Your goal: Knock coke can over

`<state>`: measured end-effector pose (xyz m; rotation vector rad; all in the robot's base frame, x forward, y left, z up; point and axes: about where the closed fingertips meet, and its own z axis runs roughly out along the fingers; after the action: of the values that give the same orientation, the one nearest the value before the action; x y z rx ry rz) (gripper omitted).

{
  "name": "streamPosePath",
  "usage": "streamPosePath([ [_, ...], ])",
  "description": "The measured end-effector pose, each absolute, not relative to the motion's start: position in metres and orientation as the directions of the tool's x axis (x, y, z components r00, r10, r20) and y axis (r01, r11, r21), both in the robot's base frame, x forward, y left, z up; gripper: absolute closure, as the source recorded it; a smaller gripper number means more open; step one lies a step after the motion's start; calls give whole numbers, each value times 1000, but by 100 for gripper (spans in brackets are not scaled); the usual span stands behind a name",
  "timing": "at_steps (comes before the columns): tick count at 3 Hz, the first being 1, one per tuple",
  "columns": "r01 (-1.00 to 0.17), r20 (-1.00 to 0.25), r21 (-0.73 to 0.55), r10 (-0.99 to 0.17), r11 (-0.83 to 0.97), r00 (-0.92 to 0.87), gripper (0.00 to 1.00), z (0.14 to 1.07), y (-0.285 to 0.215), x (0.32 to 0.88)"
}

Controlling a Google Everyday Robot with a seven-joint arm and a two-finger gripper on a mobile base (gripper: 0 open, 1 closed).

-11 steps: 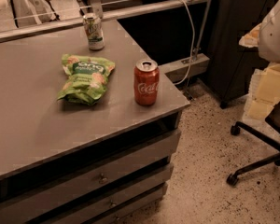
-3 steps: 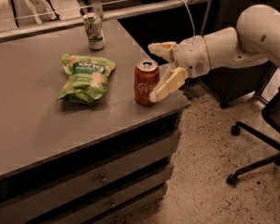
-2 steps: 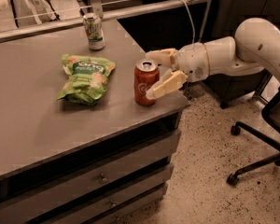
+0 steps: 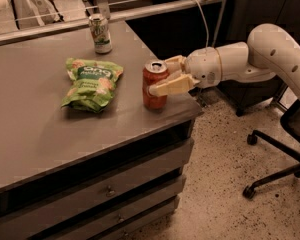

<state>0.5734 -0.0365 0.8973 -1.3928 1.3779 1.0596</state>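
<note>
The red coke can stands upright near the right edge of the grey tabletop. My gripper reaches in from the right on a white arm. It is partly closed and still closing, and its cream fingers straddle the can's upper half. The near finger lies across the can's front right side. The far finger is behind the can's rim. I cannot tell whether either finger presses on the can.
A green snack bag lies left of the can. A pale green-and-white soda can stands at the table's back edge by a metal rail. Drawers are below the tabletop. An office chair base stands on the speckled floor at the right.
The arm came in from the right and the gripper moved left up to the coke can, so its fingers now sit on either side of it. The can still stands upright in the same spot.
</note>
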Motion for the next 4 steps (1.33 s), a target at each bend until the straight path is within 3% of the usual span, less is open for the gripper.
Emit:
streamPosePath([
  [1, -998, -959, -60, -277, 0, 57, 88, 920, -37, 571],
  [2, -995, -895, -89, -442, 34, 65, 100, 931, -21, 569],
  [3, -989, -744, -127, -667, 75, 45, 100, 945, 0, 557],
  [4, -984, -577, -151, -816, 93, 11, 100, 955, 19, 535],
])
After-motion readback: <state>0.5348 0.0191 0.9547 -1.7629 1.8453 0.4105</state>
